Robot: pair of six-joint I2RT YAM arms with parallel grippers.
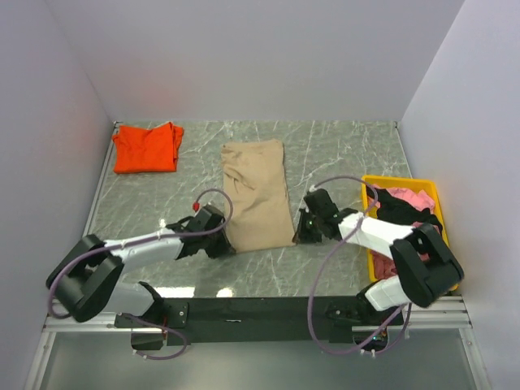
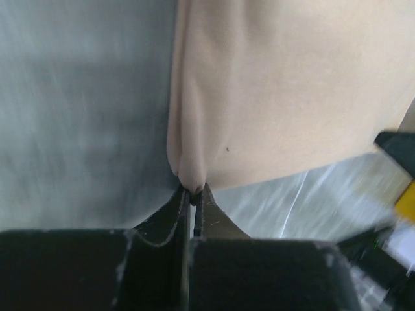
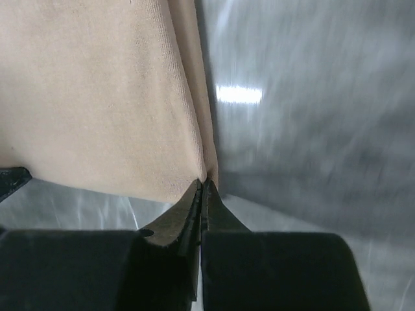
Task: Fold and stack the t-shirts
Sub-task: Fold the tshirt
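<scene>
Item one: tan-beige t-shirt (image 1: 256, 193). It lies flat on the middle of the table, folded lengthwise into one long strip that runs from the far side toward the arms. The surface is mostly smooth, with soft creases near the far end. Both near corners are held.

Left gripper (image 1: 221, 242): low over the table at the strip's near-left corner. In the left wrist view its jaws are clenched together on a small pucker of the tan cloth, right at the tip of the corner.

Right gripper (image 1: 299, 236): low at the near-right corner, facing the left one across the hem. In the right wrist view its jaws are pinched tight on the folded edge of the same shirt, where two layers of cloth meet.

Item two: orange-red t-shirt (image 1: 147, 147). Folded into a rough square and set at the far left corner of the table, well apart from the tan one.

Item three: pink t-shirt (image 1: 410, 197) and dark t-shirt (image 1: 406, 213). They are bunched together, unfolded, in the yellow tray (image 1: 402, 180) at the table's right edge, the dark one lying over the pink.

Support: grey marbled table (image 1: 341, 154), enclosed by plain pale walls on three sides.
</scene>
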